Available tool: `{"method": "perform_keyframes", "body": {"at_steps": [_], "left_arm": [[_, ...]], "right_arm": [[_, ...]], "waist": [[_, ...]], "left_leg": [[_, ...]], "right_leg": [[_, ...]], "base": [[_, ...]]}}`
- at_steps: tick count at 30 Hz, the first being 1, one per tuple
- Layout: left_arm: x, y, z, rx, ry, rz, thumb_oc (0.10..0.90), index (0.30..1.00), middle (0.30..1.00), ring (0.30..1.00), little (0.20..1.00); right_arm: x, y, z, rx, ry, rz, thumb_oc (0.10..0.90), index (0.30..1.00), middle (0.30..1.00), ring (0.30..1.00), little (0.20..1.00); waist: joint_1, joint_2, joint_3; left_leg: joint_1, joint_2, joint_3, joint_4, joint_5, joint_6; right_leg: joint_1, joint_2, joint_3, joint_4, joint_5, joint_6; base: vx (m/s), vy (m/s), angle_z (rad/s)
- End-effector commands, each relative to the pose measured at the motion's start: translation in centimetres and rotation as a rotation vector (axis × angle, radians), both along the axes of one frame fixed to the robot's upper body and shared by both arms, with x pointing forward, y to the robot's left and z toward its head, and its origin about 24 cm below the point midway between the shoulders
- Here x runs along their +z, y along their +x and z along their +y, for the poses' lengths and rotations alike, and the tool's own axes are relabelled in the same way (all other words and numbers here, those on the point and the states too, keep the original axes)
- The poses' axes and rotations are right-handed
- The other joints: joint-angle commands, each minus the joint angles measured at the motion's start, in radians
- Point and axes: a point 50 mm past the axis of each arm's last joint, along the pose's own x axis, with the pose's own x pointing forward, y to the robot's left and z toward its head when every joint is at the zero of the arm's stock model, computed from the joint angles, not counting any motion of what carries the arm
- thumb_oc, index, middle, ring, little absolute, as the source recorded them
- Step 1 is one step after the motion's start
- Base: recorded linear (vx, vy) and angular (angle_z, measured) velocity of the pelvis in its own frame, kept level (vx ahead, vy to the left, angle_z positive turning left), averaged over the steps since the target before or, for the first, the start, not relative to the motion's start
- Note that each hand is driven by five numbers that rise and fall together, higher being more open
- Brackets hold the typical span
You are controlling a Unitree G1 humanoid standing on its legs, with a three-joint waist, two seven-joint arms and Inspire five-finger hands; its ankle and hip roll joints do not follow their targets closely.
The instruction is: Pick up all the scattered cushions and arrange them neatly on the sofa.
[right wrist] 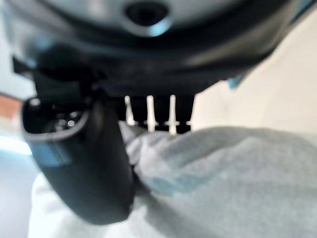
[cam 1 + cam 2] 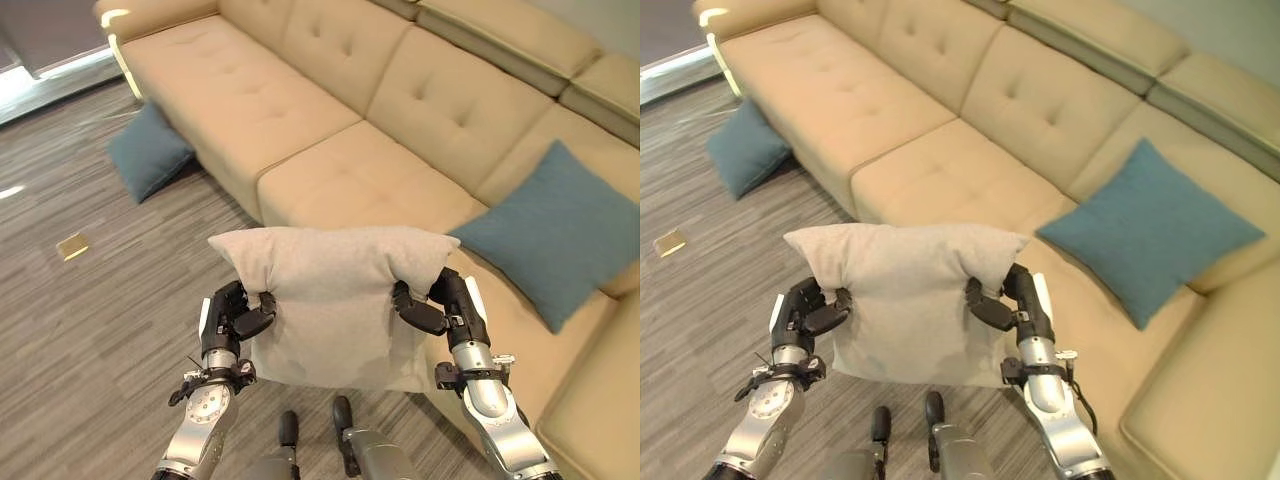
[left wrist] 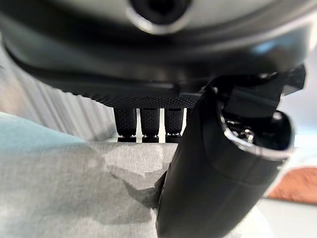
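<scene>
Left hand (image 2: 232, 315) and right hand (image 2: 447, 303) pinch grey cushion (image 2: 330, 300) between them; sofa (image 2: 330, 120) ahead. Blue cushion (image 2: 550, 235) lies right of right hand.

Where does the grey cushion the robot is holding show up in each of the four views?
Left eye view: grey cushion low in the centre, gripped between the left hand and the right hand.
Right eye view: low, left of centre.
Left wrist view: grey cloth past the fingers.
Right wrist view: pale cloth beside the thumb.
Shared landmark: the blue cushion on the sofa.
</scene>
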Motion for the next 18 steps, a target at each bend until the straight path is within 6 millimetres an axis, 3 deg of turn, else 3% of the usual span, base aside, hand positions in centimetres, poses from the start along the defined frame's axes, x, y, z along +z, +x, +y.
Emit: {"method": "perform_keyframes", "body": {"at_steps": [1,3,4,6,8,9,12,14,17,18], "left_arm": [[7.3,2.3,-4.0,-0.219,-0.07,-0.391,0.4,0.3,0.3,0.3,0.3],[7.2,2.3,-4.1,-0.219,-0.087,-0.388,0.4,0.3,0.3,0.3,0.3],[7.1,2.2,-4.2,-0.219,-0.1,-0.379,0.4,0.3,0.3,0.3,0.3],[7.1,2.2,-4.1,-0.222,-0.1,-0.378,0.4,0.3,0.3,0.3,0.3],[6.7,2.2,-4.1,-0.235,-0.077,-0.352,0.4,0.3,0.3,0.3,0.3],[6.6,2.1,-4.1,-0.236,-0.066,-0.345,0.4,0.3,0.3,0.3,0.3],[7.0,2.1,-3.9,-0.243,-0.059,-0.358,0.4,0.3,0.3,0.3,0.3],[6.9,1.9,-3.9,-0.251,-0.053,-0.354,0.4,0.3,0.3,0.3,0.3],[6.8,1.7,-3.7,-0.251,-0.045,-0.346,0.4,0.3,0.3,0.3,0.3],[6.8,1.6,-3.6,-0.255,-0.042,-0.344,0.4,0.3,0.3,0.3,0.3]], "right_arm": [[6.7,1.0,1.5,0.102,0.088,-0.371,0.4,0.3,0.3,0.3,0.3],[6.7,1.0,1.3,0.103,0.085,-0.368,0.4,0.3,0.3,0.3,0.3],[6.7,1.0,1.2,0.1,0.084,-0.362,0.4,0.3,0.3,0.3,0.3],[6.7,1.0,1.2,0.099,0.084,-0.363,0.4,0.3,0.3,0.3,0.3],[6.5,1.0,1.0,0.09,0.082,-0.35,0.4,0.3,0.3,0.3,0.3],[6.3,0.9,1.0,0.085,0.089,-0.343,0.4,0.3,0.3,0.3,0.3],[6.1,0.9,0.9,0.067,0.112,-0.337,0.4,0.3,0.3,0.3,0.3],[6.0,0.8,1.1,0.071,0.113,-0.333,0.4,0.3,0.3,0.3,0.3],[5.8,0.9,1.6,0.084,0.12,-0.325,0.4,0.3,0.3,0.3,0.3],[5.8,0.9,2.0,0.1,0.105,-0.326,0.4,0.3,0.3,0.3,0.3]], "waist": [[-0.023,-0.017,-0.084],[-0.028,-0.025,-0.077],[-0.033,-0.03,-0.069],[-0.036,-0.029,-0.072],[-0.029,-0.03,-0.088],[-0.026,-0.031,-0.095],[-0.005,-0.041,-0.093],[-0.002,-0.033,-0.105],[0.007,-0.039,-0.114],[0.012,-0.04,-0.111]], "left_leg": [[0.019,-0.066,0.024,0.175,-0.182,-0.057],[-0.037,-0.049,0.063,0.284,-0.205,-0.073],[-0.079,-0.011,0.128,0.355,-0.217,-0.076],[-0.09,0.013,0.158,0.352,-0.213,-0.071],[-0.125,0.056,0.204,0.266,-0.158,-0.063],[-0.137,0.059,0.205,0.221,-0.119,-0.067],[-0.212,0.076,0.231,0.198,-0.076,-0.079],[-0.176,0.079,0.23,0.168,-0.059,-0.076],[-0.132,0.059,0.228,0.158,-0.079,-0.06],[-0.088,0.041,0.235,0.159,-0.114,-0.033]], "right_leg": [[0.161,-0.043,-0.07,-0.101,-0.027,0.045],[0.177,-0.06,-0.095,-0.108,-0.03,0.039],[0.193,-0.074,-0.126,-0.112,-0.043,0.034],[0.202,-0.075,-0.139,-0.118,-0.05,0.035],[0.232,-0.074,-0.169,-0.132,-0.068,0.04],[0.242,-0.071,-0.179,-0.136,-0.079,0.041],[0.29,-0.062,-0.19,-0.141,-0.119,0.036],[0.306,-0.059,-0.195,-0.13,-0.131,0.04],[0.306,-0.087,-0.189,-0.064,-0.14,0.061],[0.279,-0.12,-0.185,0.06,-0.133,0.089]], "base": [[0.22,-0.137,0.51],[0.08,-0.07,0.93],[0.09,-0.056,0.72],[0.11,-0.022,0.35],[0.22,0.006,0.34],[0.22,0.013,0.32],[0.27,0.06,0.22],[0.28,0.129,-0.13],[0.29,0.243,-0.27],[0.2,0.258,-0.22]]}}
